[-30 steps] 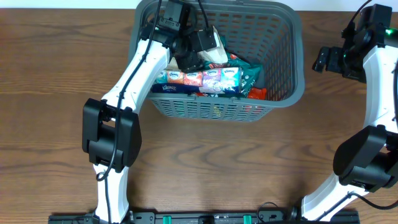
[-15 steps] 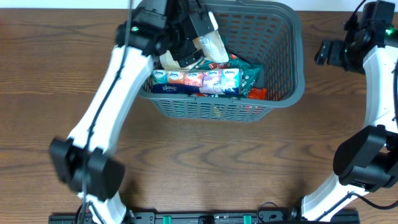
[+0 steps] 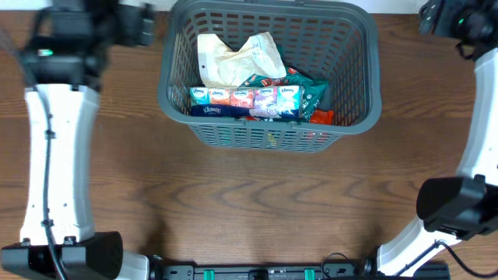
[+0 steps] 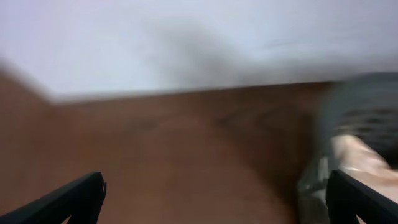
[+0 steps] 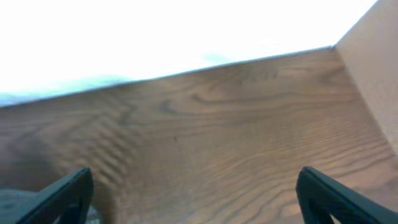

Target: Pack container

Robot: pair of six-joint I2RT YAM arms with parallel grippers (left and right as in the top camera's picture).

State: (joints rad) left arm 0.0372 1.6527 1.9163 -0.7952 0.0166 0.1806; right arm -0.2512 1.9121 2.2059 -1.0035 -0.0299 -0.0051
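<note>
Dark grey basket (image 3: 264, 138) with slotted lattice walls on a brown woodgrain table (image 3: 249, 210). Inside: cream crinkly bag (image 3: 233, 58), tissue packs (image 3: 245, 97) in blue, pink and green, and a dark green packet (image 3: 311, 92).

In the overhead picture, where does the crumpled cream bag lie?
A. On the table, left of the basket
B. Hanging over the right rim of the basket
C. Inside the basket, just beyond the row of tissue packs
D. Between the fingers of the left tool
C: the cream bag lies within the walls of the basket, next to the tissue packs on their far side, toward the top of the picture.
</note>
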